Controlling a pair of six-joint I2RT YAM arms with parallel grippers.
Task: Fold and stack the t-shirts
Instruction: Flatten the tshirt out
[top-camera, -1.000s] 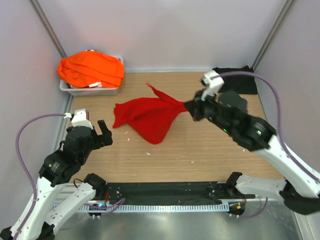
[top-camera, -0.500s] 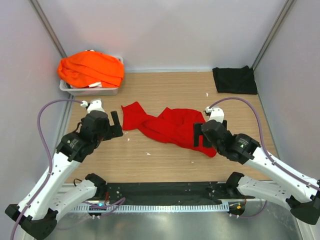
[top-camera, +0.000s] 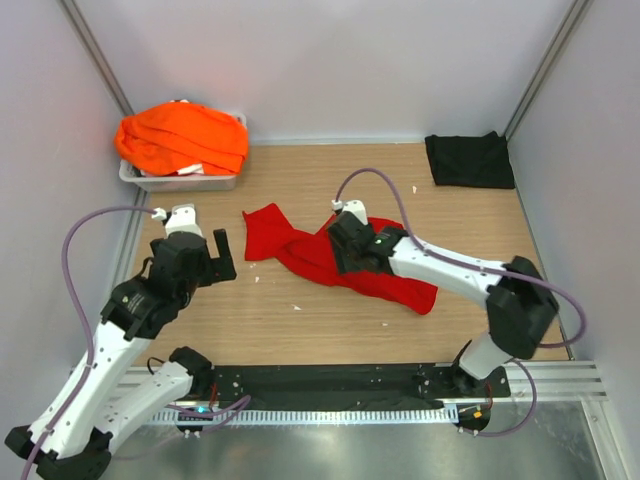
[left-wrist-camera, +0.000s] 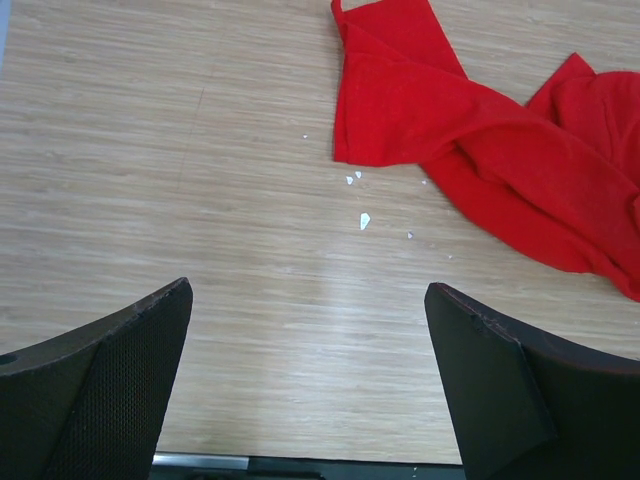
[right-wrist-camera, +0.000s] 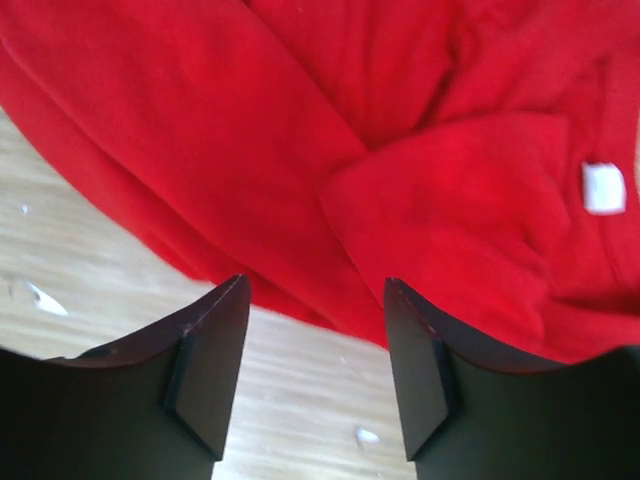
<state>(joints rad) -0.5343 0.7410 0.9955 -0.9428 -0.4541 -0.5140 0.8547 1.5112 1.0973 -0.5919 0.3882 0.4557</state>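
Note:
The red t-shirt (top-camera: 300, 245) lies crumpled in the middle of the table, stretching from back left to front right. My right gripper (top-camera: 345, 262) hovers low over its middle. In the right wrist view this gripper (right-wrist-camera: 315, 285) is open, its dark fingers (right-wrist-camera: 210, 365) over the red t-shirt's (right-wrist-camera: 400, 150) near edge with nothing between them. My left gripper (top-camera: 212, 262) stands just left of the shirt, wide open (left-wrist-camera: 308, 290) over bare wood, with the red cloth (left-wrist-camera: 470, 140) ahead to its right. A black t-shirt (top-camera: 468, 160) lies folded at the back right. Orange t-shirts (top-camera: 182, 136) are heaped at the back left.
The orange heap sits in a grey tray (top-camera: 180, 181) against the back left wall. Small white scraps (left-wrist-camera: 364, 220) dot the wood near the red shirt's left end. Grey walls close in the table on three sides, and a black rail (top-camera: 330, 380) runs along the near edge.
My right gripper opened and let go of the red t-shirt, which dropped flat on the table. That arm swung left over the shirt's middle. My left arm stayed near the shirt's left end.

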